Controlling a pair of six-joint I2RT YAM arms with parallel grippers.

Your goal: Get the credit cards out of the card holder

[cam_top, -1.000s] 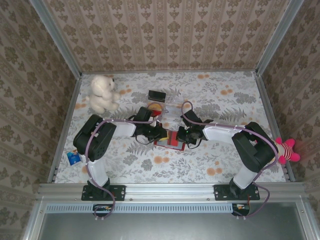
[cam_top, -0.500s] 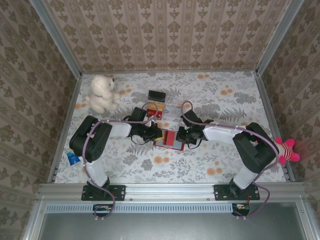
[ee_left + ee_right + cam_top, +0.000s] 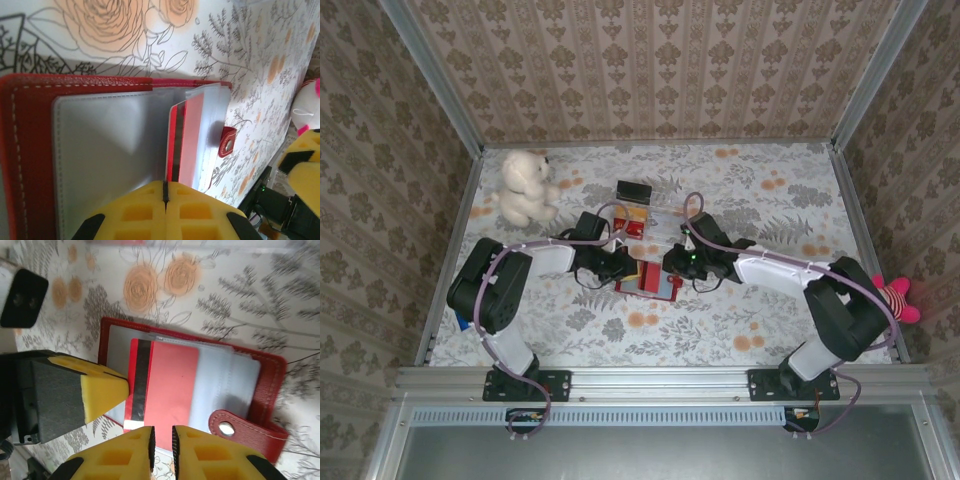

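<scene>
Holder (image 3: 267,371) open, red card (image 3: 170,390) showing.

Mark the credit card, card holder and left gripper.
credit card (image 3: 167,385): right wrist view, on its red face.
card holder (image 3: 247,435): right wrist view, on its snap tab.
left gripper (image 3: 165,186): left wrist view, between its fingertips.

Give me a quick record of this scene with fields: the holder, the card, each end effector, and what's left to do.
card holder: red, lying open on the floral table
credit card: red, black stripe, apparently partly out of a clear sleeve
left end effector: shut on the card's edge
right end effector: jaws slightly apart, by the card's near edge
remaining: card not yet fully out
</scene>
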